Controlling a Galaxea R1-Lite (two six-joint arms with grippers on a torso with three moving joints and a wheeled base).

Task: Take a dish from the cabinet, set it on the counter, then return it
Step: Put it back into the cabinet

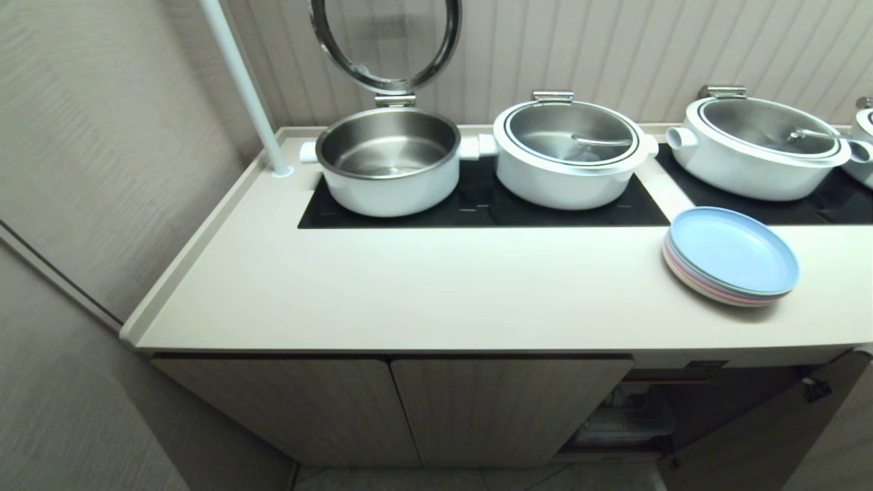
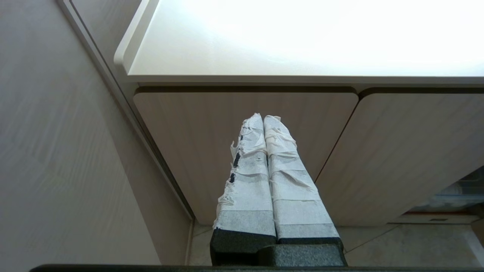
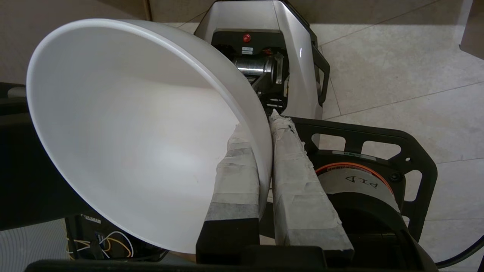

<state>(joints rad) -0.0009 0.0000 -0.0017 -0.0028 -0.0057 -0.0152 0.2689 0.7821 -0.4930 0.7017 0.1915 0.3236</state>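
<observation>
My right gripper (image 3: 261, 126) is shut on the rim of a white bowl-shaped dish (image 3: 132, 132), one taped finger inside it and one outside; it hangs low over my own base and the tiled floor, outside the head view. The cream counter (image 1: 436, 286) runs across the head view. The cabinet (image 1: 477, 409) below it has two shut doors on the left and one open compartment (image 1: 634, 416) on the right with a rack of dishes inside. My left gripper (image 2: 263, 117) is parked, shut and empty, pointing at the shut cabinet doors (image 2: 242, 143).
A stack of pastel plates (image 1: 731, 256), blue on top, sits on the counter at the right. White pots (image 1: 389, 160) (image 1: 569, 153) (image 1: 760, 143) stand on the black cooktop panels. The open cabinet door (image 1: 771, 436) swings out at lower right. A wall (image 1: 102, 170) borders the left.
</observation>
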